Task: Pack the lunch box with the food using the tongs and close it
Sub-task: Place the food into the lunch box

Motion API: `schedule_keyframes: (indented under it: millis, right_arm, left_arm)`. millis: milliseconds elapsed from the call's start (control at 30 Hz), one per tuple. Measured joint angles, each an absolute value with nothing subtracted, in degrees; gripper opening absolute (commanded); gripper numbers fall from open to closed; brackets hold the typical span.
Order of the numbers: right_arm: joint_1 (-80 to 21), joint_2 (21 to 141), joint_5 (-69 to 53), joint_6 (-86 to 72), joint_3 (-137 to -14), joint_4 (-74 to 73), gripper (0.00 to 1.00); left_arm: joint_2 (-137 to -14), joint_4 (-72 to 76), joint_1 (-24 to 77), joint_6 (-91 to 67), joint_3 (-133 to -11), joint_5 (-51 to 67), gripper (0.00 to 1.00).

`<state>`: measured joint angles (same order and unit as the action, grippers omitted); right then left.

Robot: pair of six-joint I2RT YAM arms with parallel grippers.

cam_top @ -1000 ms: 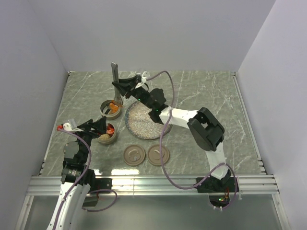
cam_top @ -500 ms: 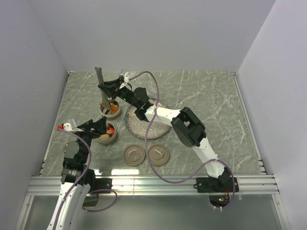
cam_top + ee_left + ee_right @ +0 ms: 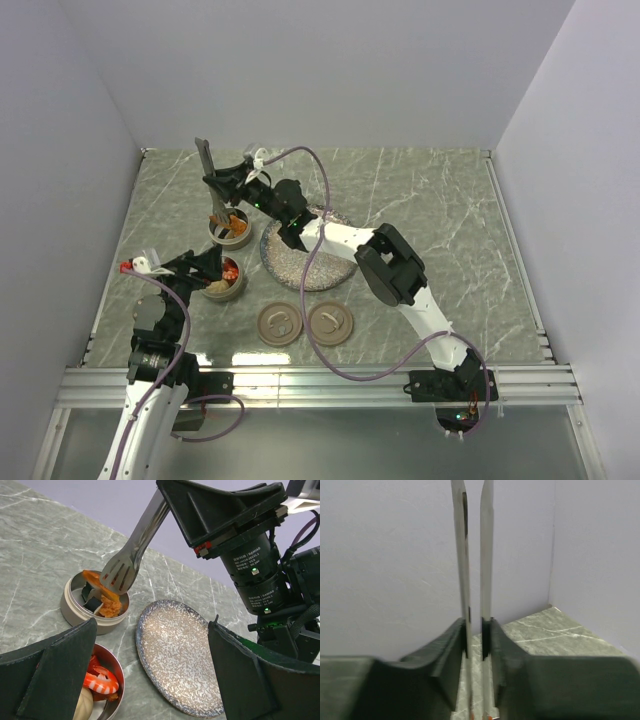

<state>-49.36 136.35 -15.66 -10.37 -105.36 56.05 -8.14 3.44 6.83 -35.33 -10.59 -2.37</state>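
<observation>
Jaws first, top view: right gripper (image 3: 228, 186) is clamped on the tongs (image 3: 206, 160) partway along their length, handle end sticking up and back, tips pointing down into the far round tin (image 3: 243, 239). Left gripper (image 3: 213, 268) is spread wide, hovering just beside the near round tin (image 3: 226, 295) and holding nothing. Speckled grey plate (image 3: 300, 258) sits right of both tins; two brown round lids (image 3: 280, 324) (image 3: 330, 323) lie side by side nearer the arm bases on the marble table (image 3: 430, 200).

Left wrist view: left fingers (image 3: 55, 680) are far apart – the plate (image 3: 180, 655) shows between them. Tongs (image 3: 131, 550) come down from the right gripper (image 3: 220, 515), their slotted tips pinching an orange food piece (image 3: 91, 575) right over the far tin (image 3: 74, 609). That tin holds an orange crumbed piece (image 3: 111, 607) and something dark. Near tin (image 3: 120, 672) holds a toy shrimp (image 3: 100, 681) and a beige ball (image 3: 82, 705).

Right wrist view: right fingers (image 3: 445, 650) press both tong arms (image 3: 462, 555) close together – a narrow gap stays between the arms. Tips are cut off at the bottom edge, only a speck of orange showing; wall and table (image 3: 545, 625) behind.
</observation>
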Motion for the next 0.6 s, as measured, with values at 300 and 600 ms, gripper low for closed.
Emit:
schedule_keyframes:
  millis: [300, 600]
  right_arm:
    - [-49.36, 138.12, -14.81, -9.32, -107.77, 54.65, 0.43]
    - [-49.34, 137.32, -14.0, -9.08, -103.59, 57.01, 0.43]
  left_arm:
    - [-8.01, 3.16, 6.83, -35.33, -10.59, -2.37, 0.99]
    - [-8.01, 3.16, 6.83, -35.31, -10.59, -2.37, 0.99]
